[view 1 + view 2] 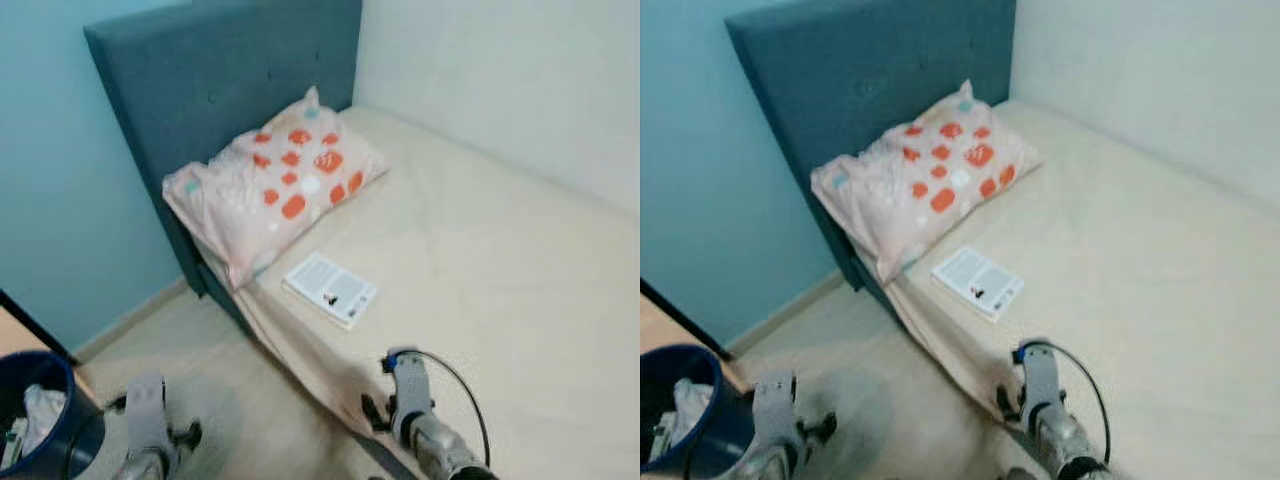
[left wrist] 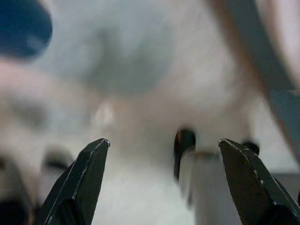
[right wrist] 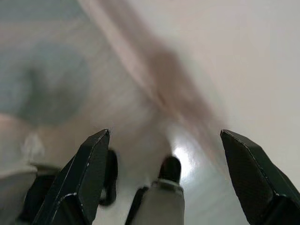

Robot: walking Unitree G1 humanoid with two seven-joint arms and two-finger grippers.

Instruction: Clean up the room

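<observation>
Bedroom corner: blue wall (image 1: 50,150) on the robot's left, white wall (image 1: 520,80) behind the bed (image 1: 500,260). Bed carries a cream sheet and a dark teal padded headboard (image 1: 220,80).

Pillow (image 1: 275,185), pale pink with orange and white blotches, leans against the headboard at the head of the bed, one corner hanging over the near edge.

Book (image 1: 330,289), white cover with small dark print, lies flat on the sheet just below the pillow, close to the bed's edge. Not touching the pillow.

Sheet edge drapes down the bed's side toward the floor (image 1: 230,390), which is light wood.

Bin (image 1: 35,410), dark blue, stands on the floor at the robot's far left, with crumpled white stuff inside.

Left gripper (image 2: 161,145) hangs low over the floor beside the bin; jaws released, wide gap between the two black tips, nothing between them. Wrist picture blurred; floor and a blue patch can be made out.

Right gripper (image 3: 164,136) hangs low at the bed's edge, a black cable looping off its arm. Jaws released, wide apart, holding nothing. Wrist picture blurred; the draped sheet edge and pale floor can be made out beyond the tips.

Both grippers well apart from the book.
</observation>
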